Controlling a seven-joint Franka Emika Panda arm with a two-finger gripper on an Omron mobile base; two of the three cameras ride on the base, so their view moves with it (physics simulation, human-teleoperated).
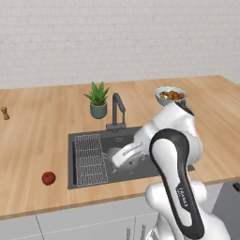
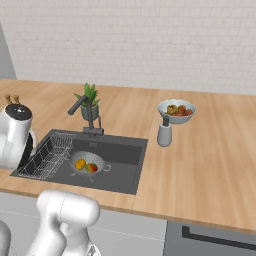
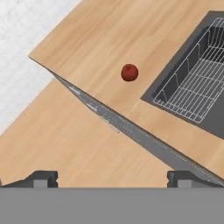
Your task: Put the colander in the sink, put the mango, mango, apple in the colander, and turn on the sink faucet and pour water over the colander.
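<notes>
**Apple alone on the counter, colander loaded in the sink**

The apple (image 3: 129,72) lies on bare wood well left of the sink (image 1: 71,159), with open counter (image 1: 37,131) all around it and the front edge of the counter near on its one side. In the hand view that edge runs as a diagonal line just below the fruit, and the floor shows beyond it. The nearest obstacle is the sink's left rim; the wire rack (image 1: 89,159) stands just inside that rim, in the left part of the basin.

The colander (image 2: 89,164) sits on the basin floor, right of the rack, with one yellow and one reddish fruit inside it. The faucet (image 2: 86,112) rises behind the basin, its spout angled over it. A plant (image 1: 98,99) stands just beside the faucet; a soap dispenser (image 2: 164,132) and a bowl (image 2: 176,111) of food stand to the right of the sink, apart from it.

The arm bends over the sink's front edge, its forearm reaching down and left. The gripper (image 3: 112,177) looks down at the apple from above, well apart from it, its fingers spread wide and holding nothing.
</notes>
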